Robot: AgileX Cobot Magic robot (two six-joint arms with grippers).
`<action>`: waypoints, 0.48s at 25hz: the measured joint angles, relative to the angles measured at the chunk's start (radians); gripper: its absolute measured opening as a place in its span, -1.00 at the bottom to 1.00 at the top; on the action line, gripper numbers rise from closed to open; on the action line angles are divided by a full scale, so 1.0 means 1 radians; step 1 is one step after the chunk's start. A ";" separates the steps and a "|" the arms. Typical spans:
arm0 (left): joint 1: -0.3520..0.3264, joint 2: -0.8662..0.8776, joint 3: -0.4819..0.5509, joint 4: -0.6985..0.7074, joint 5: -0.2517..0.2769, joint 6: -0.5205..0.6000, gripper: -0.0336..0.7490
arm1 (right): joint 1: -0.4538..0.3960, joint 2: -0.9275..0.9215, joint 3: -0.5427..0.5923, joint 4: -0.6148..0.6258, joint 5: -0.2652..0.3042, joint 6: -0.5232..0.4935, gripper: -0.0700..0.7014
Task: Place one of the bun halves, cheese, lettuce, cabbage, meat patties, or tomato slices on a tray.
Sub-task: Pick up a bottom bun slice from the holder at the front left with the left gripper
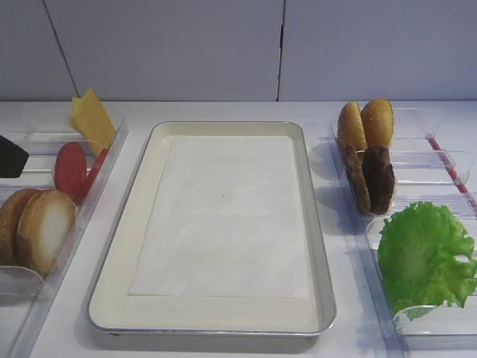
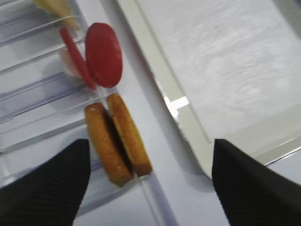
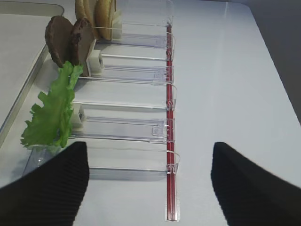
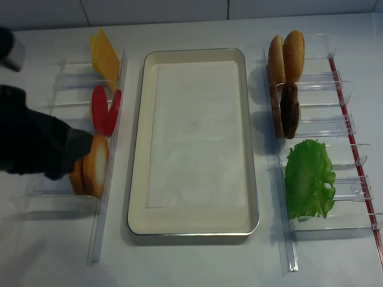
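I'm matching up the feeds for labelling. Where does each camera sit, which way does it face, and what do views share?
Exterior high: front, angled down at the tray; left arm at the left edge.
Realsense: overhead, straight down; left arm over the bun halves.
Right wrist: on the right tool, over clear holders, lettuce, meat patties.
Left wrist: on the left tool, over bun halves, tomato slices.
All four views show the tray.

- The left gripper has its two black fingers spread wide apart, with nothing between them.
- The right gripper is also spread wide and holds nothing.
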 joint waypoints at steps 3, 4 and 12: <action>-0.159 0.051 -0.066 0.260 0.035 -0.193 0.47 | 0.000 0.000 0.000 0.000 0.000 0.000 0.59; -0.225 0.060 -0.082 0.327 0.040 -0.261 0.47 | 0.000 0.000 0.000 0.000 0.000 0.000 0.59; -0.527 0.248 -0.098 0.606 0.097 -0.685 0.31 | 0.000 0.000 0.000 0.000 0.000 0.000 0.59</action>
